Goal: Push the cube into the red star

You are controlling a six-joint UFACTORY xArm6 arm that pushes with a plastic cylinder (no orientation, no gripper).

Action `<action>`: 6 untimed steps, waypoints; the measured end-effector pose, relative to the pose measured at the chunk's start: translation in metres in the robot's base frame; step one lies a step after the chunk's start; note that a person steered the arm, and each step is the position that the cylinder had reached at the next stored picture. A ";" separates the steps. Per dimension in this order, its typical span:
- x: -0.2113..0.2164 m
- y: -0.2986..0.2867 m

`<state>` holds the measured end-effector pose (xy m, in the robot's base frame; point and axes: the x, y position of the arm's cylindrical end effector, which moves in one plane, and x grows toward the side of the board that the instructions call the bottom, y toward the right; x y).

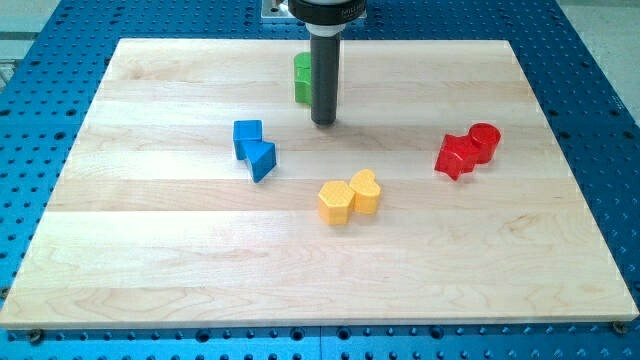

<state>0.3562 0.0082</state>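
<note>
The rod (323, 75) is covering the right part of a green block (301, 79), so its shape is not showing clearly. The rod's upper mount (322, 9) is being cut off by the view's top edge. The blue perforated base (30, 90) is running out of frame on every side.

All I see of my arm is its last stretch. A straight, smooth rod (323, 75) in dark grey, round in section, carries a faint pale sheen down one side. Above it sits a wider black collar (322, 8), cut off by the view's top edge. My tip (323, 122) ends flat and blunt.
</note>
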 end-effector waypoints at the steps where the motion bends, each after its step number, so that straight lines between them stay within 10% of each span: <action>1: -0.003 0.000; 6: -0.011 -0.001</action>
<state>0.3456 0.0074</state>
